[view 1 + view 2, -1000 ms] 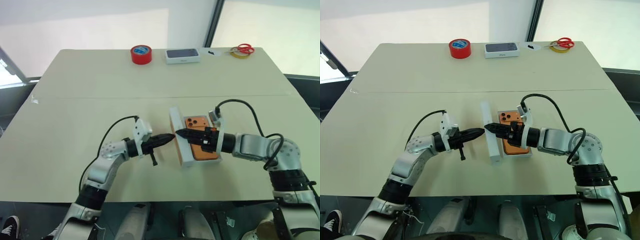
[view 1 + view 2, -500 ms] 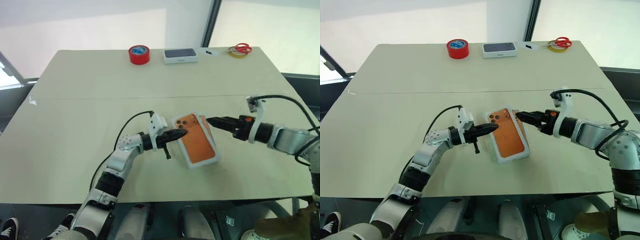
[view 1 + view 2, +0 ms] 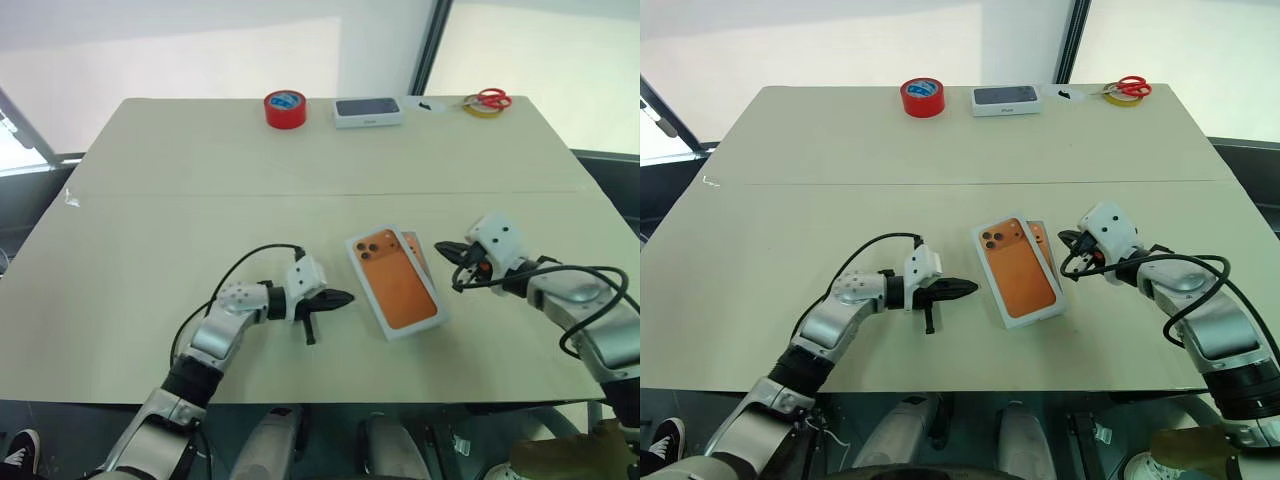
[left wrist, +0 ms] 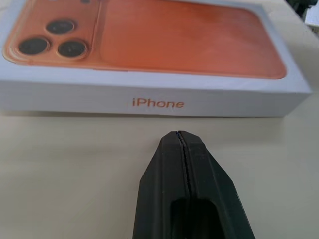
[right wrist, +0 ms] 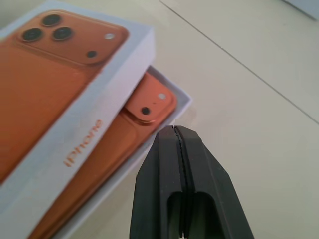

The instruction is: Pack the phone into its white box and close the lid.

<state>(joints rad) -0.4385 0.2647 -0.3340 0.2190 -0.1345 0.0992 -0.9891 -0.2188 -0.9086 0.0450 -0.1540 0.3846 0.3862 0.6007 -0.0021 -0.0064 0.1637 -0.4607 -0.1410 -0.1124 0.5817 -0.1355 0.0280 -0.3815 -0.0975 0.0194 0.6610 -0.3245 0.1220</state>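
The lid (image 3: 393,283), white with an orange phone picture on top, lies askew over the white box (image 5: 185,103). It covers most of the box. The phone (image 5: 149,107) lies inside, and its orange far-right edge (image 3: 416,251) peeks out past the lid. My left gripper (image 3: 345,296) is shut, low over the table just left of the lid's side wall (image 4: 149,102) and not touching it. My right gripper (image 3: 442,248) is shut and empty, a short way right of the box's far corner.
At the table's far edge stand a red tape roll (image 3: 284,108), a white box with a dark top (image 3: 368,111), and red-handled scissors on a yellow tape roll (image 3: 487,100). Cables trail from both wrists.
The lid, standing on edge left of the box a second ago, has tipped over onto it. My right gripper pulled back to the right and shut. My left gripper sank lower.
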